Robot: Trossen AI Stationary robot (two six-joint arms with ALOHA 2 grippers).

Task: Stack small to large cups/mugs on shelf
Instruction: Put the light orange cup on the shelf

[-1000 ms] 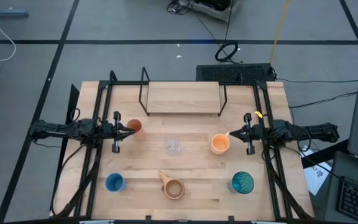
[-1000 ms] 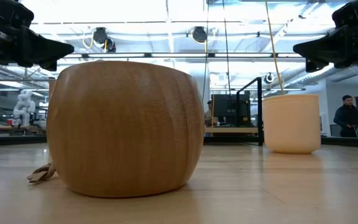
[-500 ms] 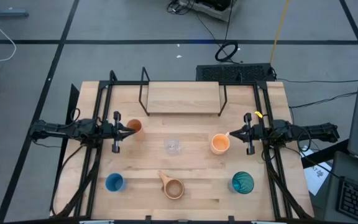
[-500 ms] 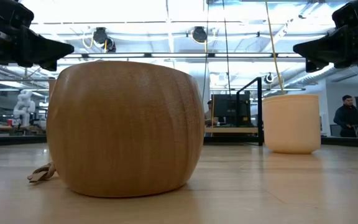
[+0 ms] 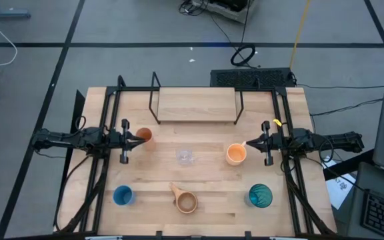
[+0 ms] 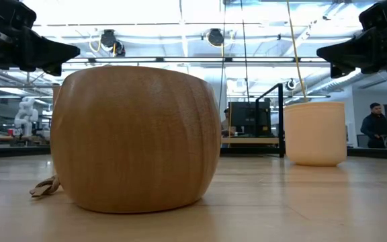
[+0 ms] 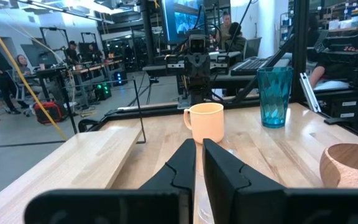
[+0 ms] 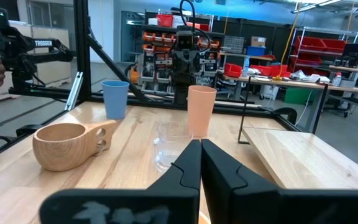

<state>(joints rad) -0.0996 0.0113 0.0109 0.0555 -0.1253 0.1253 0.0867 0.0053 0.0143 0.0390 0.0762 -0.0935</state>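
The shelf (image 5: 195, 105) stands on thin black legs at the table's far middle. One orange cup (image 5: 146, 137) stands under the tip of my left gripper (image 5: 143, 138), which hovers level and shut at the table's left. A second orange cup (image 5: 236, 154) stands just beside and below my right gripper (image 5: 247, 143), also shut and level, at the right. A clear cup (image 5: 185, 157) stands mid-table. Along the near edge stand a blue cup (image 5: 123, 195), a tan handled mug (image 5: 186, 201) and a teal tumbler (image 5: 260, 195). All of them stand upright on their bases.
Black frame rails (image 5: 102, 167) run along both side edges of the table. In the low view the mug (image 6: 136, 138) fills the foreground. People stand in the room beyond the table (image 6: 375, 124). The clear cup stands between the shelf and the row of cups.
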